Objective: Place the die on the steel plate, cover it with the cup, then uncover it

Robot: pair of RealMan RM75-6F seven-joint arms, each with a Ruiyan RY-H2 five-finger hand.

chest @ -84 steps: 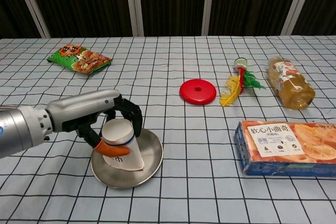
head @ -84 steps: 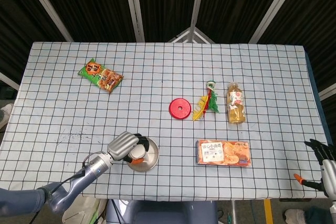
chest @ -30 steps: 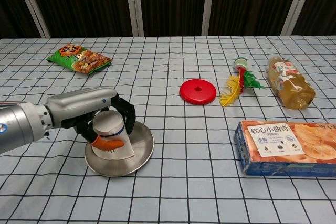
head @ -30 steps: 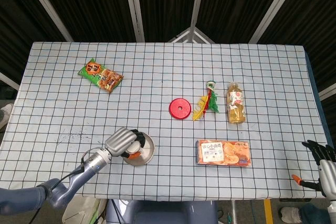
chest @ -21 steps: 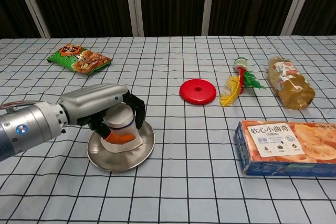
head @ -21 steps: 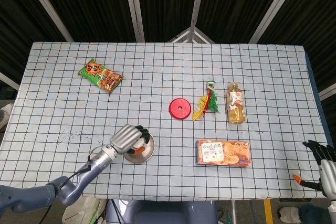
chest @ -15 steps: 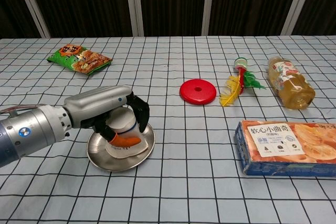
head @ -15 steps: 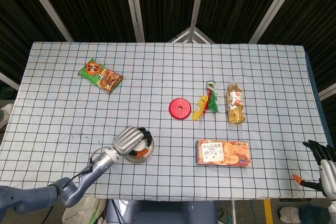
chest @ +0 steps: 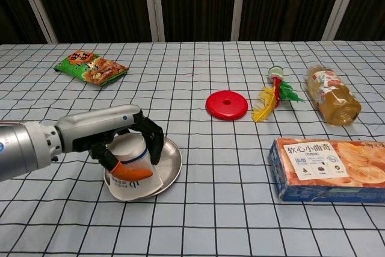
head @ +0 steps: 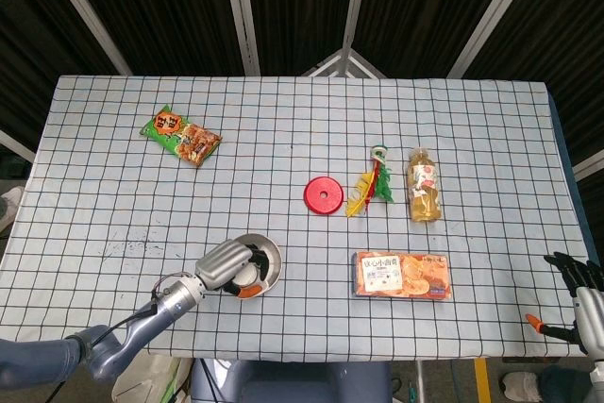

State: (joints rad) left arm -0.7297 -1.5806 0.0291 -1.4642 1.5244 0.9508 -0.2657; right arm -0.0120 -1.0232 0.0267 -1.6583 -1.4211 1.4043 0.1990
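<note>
My left hand (chest: pixel 123 142) grips a white paper cup (chest: pixel 133 183) with a blue band, mouth down and tilted over the near left part of the steel plate (chest: pixel 173 162). The cup's rim overhangs the plate's front edge. From the head view, the left hand (head: pixel 223 264) covers most of the cup (head: pixel 248 278), and the plate (head: pixel 272 254) shows to its right. No die shows in either view. My right hand (head: pixel 578 301) hangs off the table's right front corner, fingers apart and holding nothing.
A green snack bag (chest: pixel 90 67) lies at the back left. A red disc (chest: pixel 227 105), a feather toy (chest: pixel 274 93) and a lying bottle (chest: pixel 332 102) sit mid-right. An orange food box (chest: pixel 331 168) lies front right of the plate.
The left hand has tipped the cup toward the plate's near edge. The plate has slid a little on the cloth with it. The right hand has barely moved.
</note>
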